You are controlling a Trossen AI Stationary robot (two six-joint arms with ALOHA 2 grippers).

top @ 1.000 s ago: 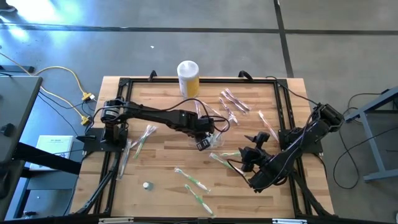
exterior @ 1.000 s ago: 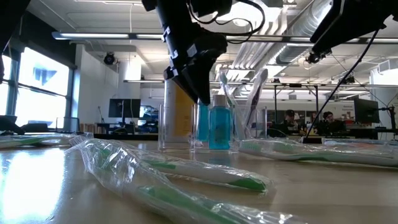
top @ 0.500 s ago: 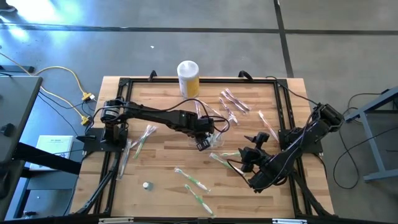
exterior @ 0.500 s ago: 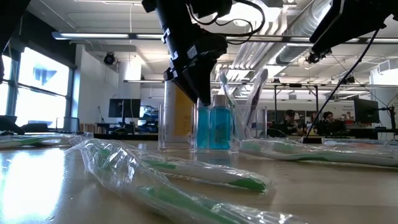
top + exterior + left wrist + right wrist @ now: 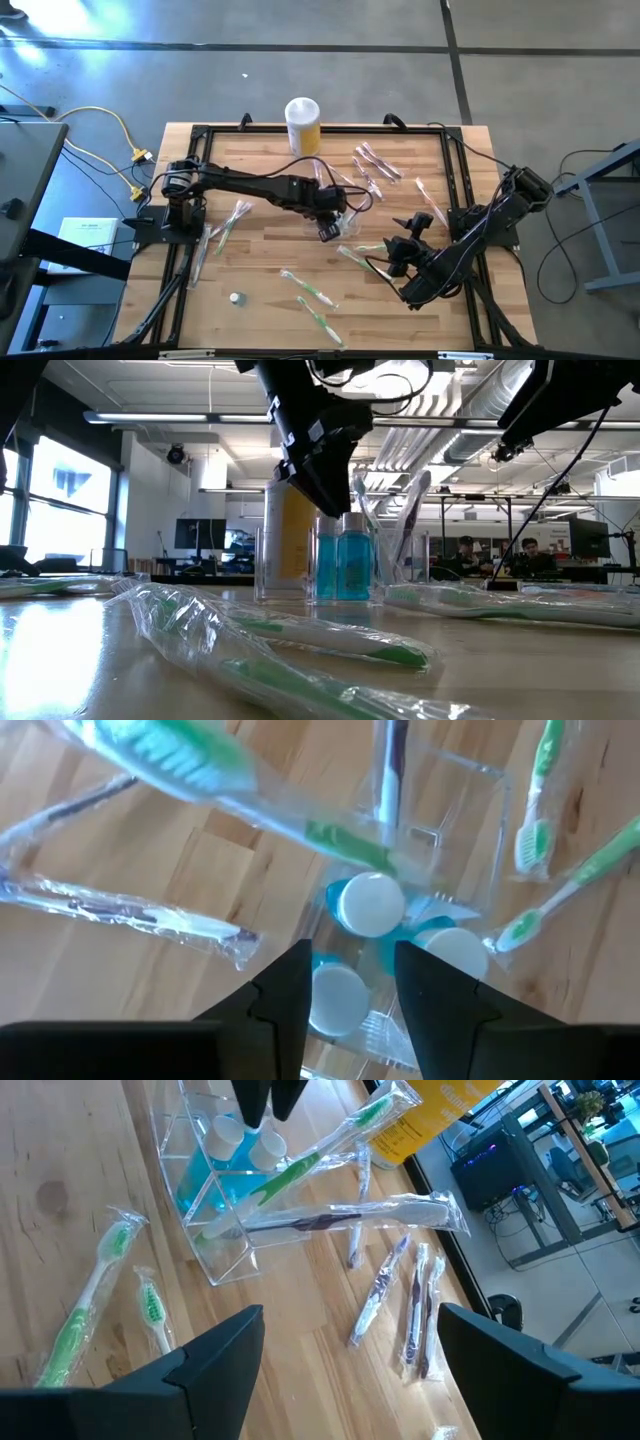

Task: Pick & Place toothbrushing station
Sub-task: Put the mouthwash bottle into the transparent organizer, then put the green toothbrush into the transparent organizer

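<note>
Your left gripper (image 5: 349, 982) hangs just above the toothbrushing station (image 5: 335, 222), fingers apart with nothing between them; the white caps of the blue bottles (image 5: 372, 904) sit right under the gap. The station is the clear holder near the middle of the table (image 5: 260, 300), and it holds the bottles plus two wrapped brushes leaning out of it: a green toothbrush (image 5: 190, 760) and a purple toothbrush (image 5: 340, 1215).

Risks, as I judge them: if you travel sideways at this height a finger may clip a cap or a leaning brush and tip the light holder. The green one crosses just ahead of your fingers, so watch the wrapper snagging. Lift straight up first.

Your right gripper (image 5: 350, 1345) waits near the table's right side with jaws wide, holding nothing, well apart from the station.

Room: loose wrapped toothbrushes (image 5: 310, 290) lie around the holder on most sides, some just beside its wall. The yellow canister (image 5: 303, 124) stands at the far edge, well apart. The near-left part of the wood has a small white-capped blue bottle, with two wrapped green toothbrushes to its right. The black frame rail (image 5: 178, 270) runs along the table edges, so keep low moves inside it.
</note>
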